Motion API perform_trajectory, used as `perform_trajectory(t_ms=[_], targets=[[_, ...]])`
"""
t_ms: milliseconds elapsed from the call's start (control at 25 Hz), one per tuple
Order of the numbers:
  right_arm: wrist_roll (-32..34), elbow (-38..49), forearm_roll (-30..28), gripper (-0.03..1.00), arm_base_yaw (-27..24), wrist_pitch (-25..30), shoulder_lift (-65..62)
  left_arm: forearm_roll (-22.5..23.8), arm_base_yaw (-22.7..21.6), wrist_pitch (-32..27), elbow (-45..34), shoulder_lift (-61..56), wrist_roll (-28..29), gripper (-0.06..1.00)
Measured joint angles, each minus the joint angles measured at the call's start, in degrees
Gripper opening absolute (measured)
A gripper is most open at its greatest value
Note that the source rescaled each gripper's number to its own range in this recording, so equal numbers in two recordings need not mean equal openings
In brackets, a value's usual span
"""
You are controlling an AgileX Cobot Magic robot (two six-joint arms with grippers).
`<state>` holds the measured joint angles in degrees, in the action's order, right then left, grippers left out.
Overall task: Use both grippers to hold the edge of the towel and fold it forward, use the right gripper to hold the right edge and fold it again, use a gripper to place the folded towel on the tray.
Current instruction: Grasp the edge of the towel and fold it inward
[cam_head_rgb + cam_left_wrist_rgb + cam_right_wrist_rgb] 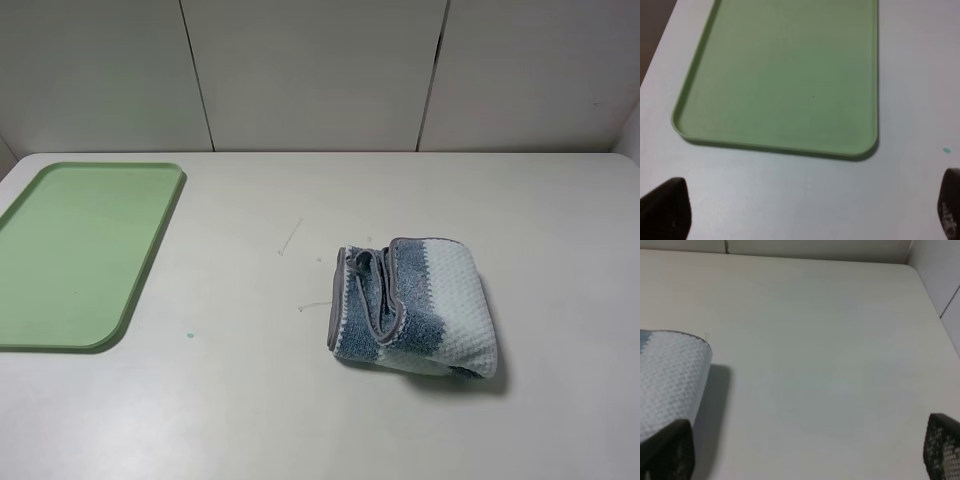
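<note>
Left gripper (pixel 807 210) and right gripper (pixel 804 450) stand apart, empty. Best clamp all layers of the towel (pixel 415 305), right of the tray (pixel 80 255), so none unfolds.

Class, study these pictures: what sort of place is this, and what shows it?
Probably a robot lab bench, not a home: a white table backed by plain white panels, holding a green tray and a bundled towel, with the left gripper and right gripper open above it.

Your grippers: both wide open, empty.
L gripper (pixel 807 212): black fingertips (pixel 665 212) spread far apart, gripping nothing. R gripper (pixel 805 450): same, w/ textured pads (pixel 945 445) well apart, holding nothing either.
</note>
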<state>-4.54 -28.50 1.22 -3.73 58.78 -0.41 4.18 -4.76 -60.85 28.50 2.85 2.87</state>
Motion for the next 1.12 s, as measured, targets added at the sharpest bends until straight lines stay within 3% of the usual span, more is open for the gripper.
perform_trajectory(t_ms=[400,600,760,1000,1120], targets=[[0.0,0.0,0.0,1.0,0.0,0.0,0.0,-0.15,0.0,0.22,0.0,0.06,-0.82,0.99],[0.0,0.0,0.0,1.0,0.0,0.0,0.0,-3.08,0.0,3.1,2.8,5.86,-1.99,1.0],[0.06,0.0,0.0,1.0,0.0,0.0,0.0,-7.76,0.07,4.88,6.27,16.27,-2.87,1.0],[0.06,0.0,-0.02,1.0,0.0,0.0,0.0,-18.37,0.25,8.18,8.76,31.72,-5.68,1.0],[0.06,0.0,-0.02,1.0,0.0,0.0,0.0,-21.98,2.2,10.63,8.98,39.07,-7.15,1.0]])
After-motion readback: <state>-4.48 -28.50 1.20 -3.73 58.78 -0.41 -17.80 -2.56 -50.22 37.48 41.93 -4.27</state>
